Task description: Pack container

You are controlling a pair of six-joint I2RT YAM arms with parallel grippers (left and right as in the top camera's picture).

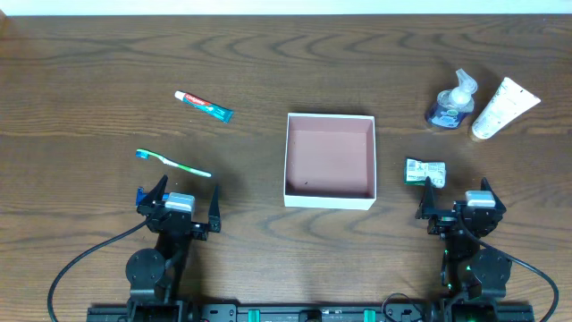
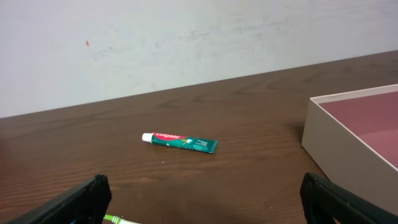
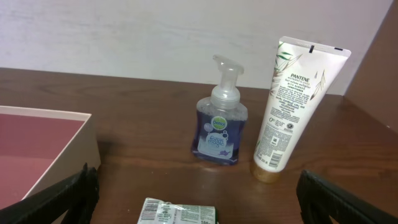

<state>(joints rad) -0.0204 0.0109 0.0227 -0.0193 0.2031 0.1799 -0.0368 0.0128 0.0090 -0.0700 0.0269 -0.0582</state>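
Overhead and wrist views of a dark wooden bench (image 1: 80, 80). The shallow square container (image 1: 329, 200), white-walled with a dusty pink inside, sits open-topped at the middle of the bench, its floor bare.

To its left lie a small green, white and red toothpaste tube (image 1: 203, 105) and, nearer the robot, a green and blue toothbrush (image 1: 172, 163), the two well apart. To its right stand a clear pump bottle of blue liquid soap (image 1: 451, 103) and, just beside it, a tall white squeeze tube with a gold cap (image 1: 505, 107), cap down. A small green and white packet (image 1: 424, 170) lies flat near the container's right wall.

The left tool (image 1: 189, 186) rests just behind the toothbrush with its fingers spread wide, gripping nothing. The right tool (image 1: 457, 186) sits just behind the packet, its fingers likewise apart and free.
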